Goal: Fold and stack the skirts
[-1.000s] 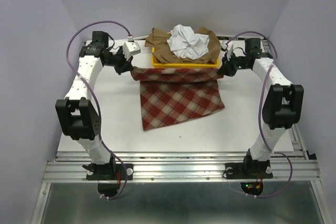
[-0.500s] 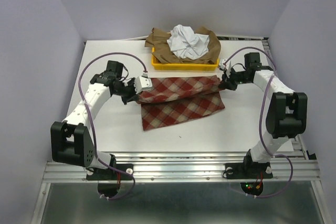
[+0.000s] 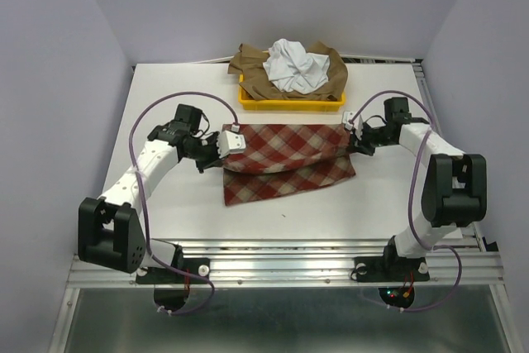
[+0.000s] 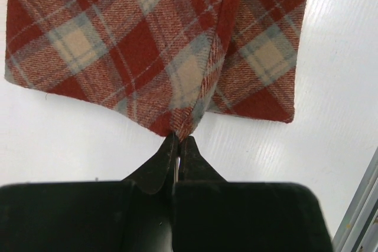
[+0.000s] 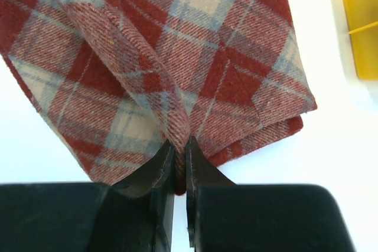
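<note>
The left hand [image 4: 178,140] and right hand [image 5: 180,146] each pinch a corner tip of the red-and-beige checked skirt [image 3: 285,159], half folded on the counter [image 3: 165,97] near the yellow tray [image 3: 291,102]; such slight grips could slip, skewing the fold.

We see our black two-finger right gripper [image 5: 180,146] pinched tight on a raised fold of the red-and-beige checked woollen skirt [image 5: 195,63]. The skirt lies doubled on the white worktop [image 5: 331,157], with a yellow plastic tray [image 5: 360,22] just beside it.
</note>
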